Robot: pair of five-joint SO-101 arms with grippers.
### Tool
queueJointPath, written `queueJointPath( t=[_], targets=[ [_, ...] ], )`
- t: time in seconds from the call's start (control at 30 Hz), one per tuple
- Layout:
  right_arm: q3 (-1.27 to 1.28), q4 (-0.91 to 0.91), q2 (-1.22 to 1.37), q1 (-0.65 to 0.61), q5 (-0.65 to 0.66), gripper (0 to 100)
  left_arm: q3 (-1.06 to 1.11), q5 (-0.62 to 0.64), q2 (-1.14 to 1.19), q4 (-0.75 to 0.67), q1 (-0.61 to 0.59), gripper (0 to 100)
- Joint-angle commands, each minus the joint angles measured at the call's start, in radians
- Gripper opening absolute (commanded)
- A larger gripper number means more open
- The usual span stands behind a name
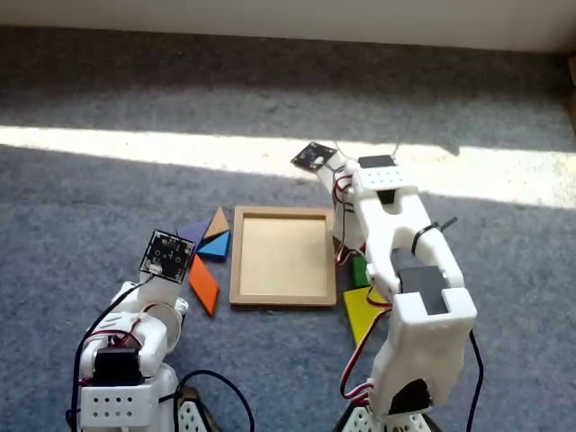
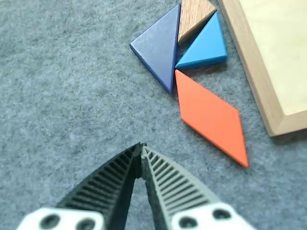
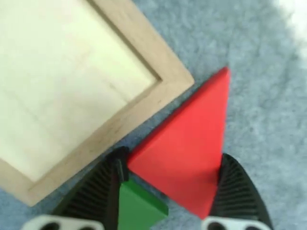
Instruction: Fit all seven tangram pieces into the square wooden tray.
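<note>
Right wrist view: the red triangle (image 3: pixel 184 139), judged light and stiff, is straddled across its edges by the spread right gripper (image 3: pixel 172 160).

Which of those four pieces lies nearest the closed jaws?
The four-sided orange piece; the dark blue triangle, light blue triangle and wooden triangle lie farther off.

Grey carpet (image 1: pixel 90 108): wooden tray (image 1: pixel 238 261), tangram pieces (image 1: pixel 203 283) either side.
</note>
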Motion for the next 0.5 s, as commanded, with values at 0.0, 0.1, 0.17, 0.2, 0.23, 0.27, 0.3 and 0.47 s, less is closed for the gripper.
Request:
queueJointPath(
  t=[0.0, 0.1, 0.17, 0.2, 0.23, 0.27, 0.3, 0.47],
  targets=[
    [-0.071, 0.074, 0.019, 0.013, 0.011, 11.7, -0.008, -0.008, -0.033, -0.012, -0.015, 0],
    [-0.228, 0.209, 0.019, 0.027, 0.008, 11.7, -0.008, -0.008, -0.033, -0.014, -0.015, 0],
    [-0.343, 0.303, 0.021, 0.028, 0.005, 11.7, -0.008, -0.008, -0.033, -0.014, -0.015, 0],
    [-0.392, 0.346, 0.021, 0.028, 0.005, 11.7, -0.008, -0.008, -0.033, -0.014, -0.015, 0],
    [-0.438, 0.386, 0.021, 0.025, 0.005, 11.7, -0.008, -0.008, -0.033, -0.014, -0.015, 0],
    [-0.483, 0.424, 0.021, 0.024, 0.005, 11.7, -0.008, -0.008, -0.033, -0.014, -0.015, 0],
    [-0.526, 0.461, 0.021, 0.022, 0.003, 11.7, -0.008, -0.008, -0.033, -0.014, -0.015, 0],
    [-0.670, 0.575, 0.018, 0.022, -0.006, 11.7, -0.007, -0.008, -0.033, -0.014, -0.015, 0]
  ],
)
